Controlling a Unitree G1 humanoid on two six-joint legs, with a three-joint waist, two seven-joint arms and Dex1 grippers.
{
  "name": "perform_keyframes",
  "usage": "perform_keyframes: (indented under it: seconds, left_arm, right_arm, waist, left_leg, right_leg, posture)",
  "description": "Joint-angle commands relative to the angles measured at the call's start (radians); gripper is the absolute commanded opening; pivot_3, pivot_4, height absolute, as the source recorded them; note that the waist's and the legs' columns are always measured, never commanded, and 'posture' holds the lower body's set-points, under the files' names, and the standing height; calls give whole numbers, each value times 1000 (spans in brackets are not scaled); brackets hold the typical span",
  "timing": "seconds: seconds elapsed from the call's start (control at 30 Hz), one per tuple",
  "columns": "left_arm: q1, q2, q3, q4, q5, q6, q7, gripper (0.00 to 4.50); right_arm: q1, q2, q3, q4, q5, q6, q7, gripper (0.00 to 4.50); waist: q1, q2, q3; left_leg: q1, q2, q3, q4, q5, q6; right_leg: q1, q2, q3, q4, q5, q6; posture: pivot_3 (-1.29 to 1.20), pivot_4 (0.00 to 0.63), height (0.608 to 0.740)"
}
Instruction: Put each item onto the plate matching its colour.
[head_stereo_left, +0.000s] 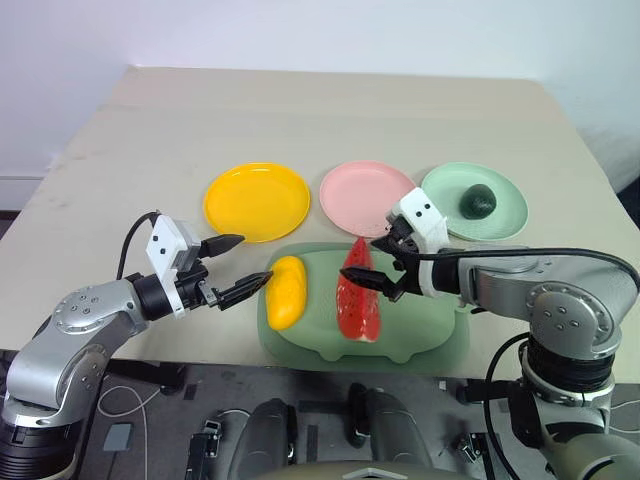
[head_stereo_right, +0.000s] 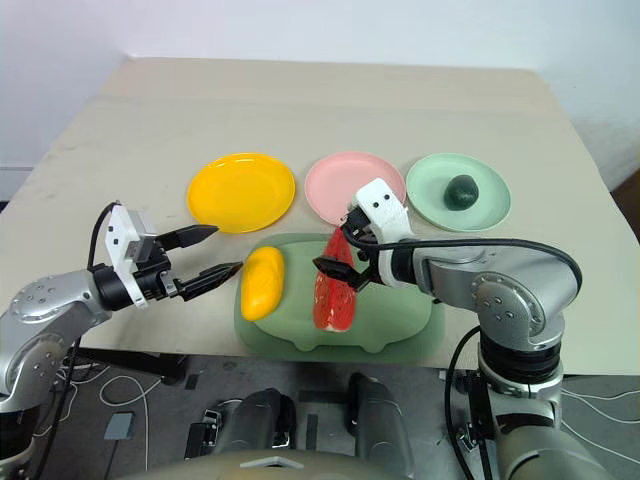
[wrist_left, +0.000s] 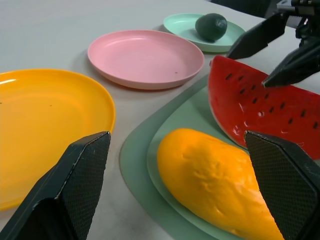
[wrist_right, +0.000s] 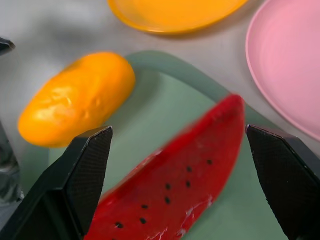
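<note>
table (head_stereo_left: 300, 110): beige | wall (head_stereo_left: 320, 30): white | floor (head_stereo_left: 150, 400): dark grey, cables (head_stereo_left: 120, 400)

Watermelon slice (wrist_right: 175, 175) blurred, cut by edge; pink plate (wrist_right: 290, 65) cropped.

Three plates stood in a row across the table (head_stereo_left: 120, 150) — one (head_stereo_left: 257, 201) left, one (head_stereo_left: 366, 197) middle, one (head_stereo_left: 473, 202) right, with the avocado (head_stereo_left: 479, 201) on it. Before them lay the mat (head_stereo_left: 420, 335) — mango (head_stereo_left: 285, 292) left, watermelon (head_stereo_left: 360, 300) right.

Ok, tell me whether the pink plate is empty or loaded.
Empty: the pink plate is bare, and the watermelon slice lies on the green mat.
</note>
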Motion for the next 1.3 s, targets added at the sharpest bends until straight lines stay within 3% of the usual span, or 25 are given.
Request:
perform_keyframes:
  seconds: [0.03, 0.23, 0.33, 0.53, 0.7, 0.83, 1.1, 1.3]
  left_arm:
    - [13, -7, 13, -40, 3, -20, 8, 4500]
    - [24, -10, 15, -47, 12, -23, 15, 4500]
    - [24, -9, 16, -46, 14, -25, 19, 4500]
    - [21, -6, 21, -48, 15, -26, 24, 4500]
    - [12, -5, 23, -44, 15, -24, 27, 4500]
    - [-1, -5, 15, -41, 20, -22, 29, 4500]
    - [4, -6, 25, -70, 15, -13, 46, 4500]
    - [29, -1, 46, -101, -4, 0, 59, 4500]
  right_arm:
    - [23, -44, 48, -41, 14, 7, -24, 4475]
    - [34, -147, 108, -33, -47, -1, -3, 4475]
    - [26, -153, 101, -23, -60, -12, 19, 3954]
    - [-137, -167, 87, 115, -131, -91, 58, 2110]
    - [-308, -193, 179, 352, -255, -286, 143, 2110]
    - [-427, -139, 331, 691, -451, -586, 228, 2110]
    - [-532, -24, 417, 1100, -662, -910, 354, 2110]
    - [-515, -27, 383, 1063, -722, -982, 402, 3989]
  waist:
    - [-1, 0, 0]
    - [0, 0, 0]
    - [0, 0, 0]
    - [-2, 0, 0]
    - [-4, 0, 0]
    - [-10, 0, 0]
    - [-23, 0, 0]
    - [-24, 1, 0]
  left_leg:
    - [0, 0, 0, 0, 0, 0]
    - [0, 0, 0, 0, 0, 0]
    - [0, 0, 0, 0, 0, 0]
    - [0, 0, 0, 0, 0, 0]
    - [-1, 0, 1, 0, 0, 0]
    - [0, 0, 1, 0, 0, 0]
    - [-2, 0, 1, 0, 0, 0]
    - [-2, 1, 1, 0, 1, -2]
  right_leg:
    - [0, 0, 0, 0, 0, 0]
    - [0, 0, 0, 0, 0, 0]
    - [0, 0, 0, 0, 0, 0]
    - [0, 0, 0, 0, 0, 0]
    - [-1, 0, 0, 0, 0, 0]
    - [-1, 0, 0, -1, 0, 0]
    - [-1, 0, 0, 0, 0, 0]
    - [-2, 0, 0, 0, 0, 0]
  posture:
    - [0, 150, 740]
    - [0, 150, 740]
    - [0, 150, 740]
    - [0, 150, 740]
    - [0, 150, 740]
    - [0, 150, 740]
    - [0, 150, 740]
    - [0, 150, 740]
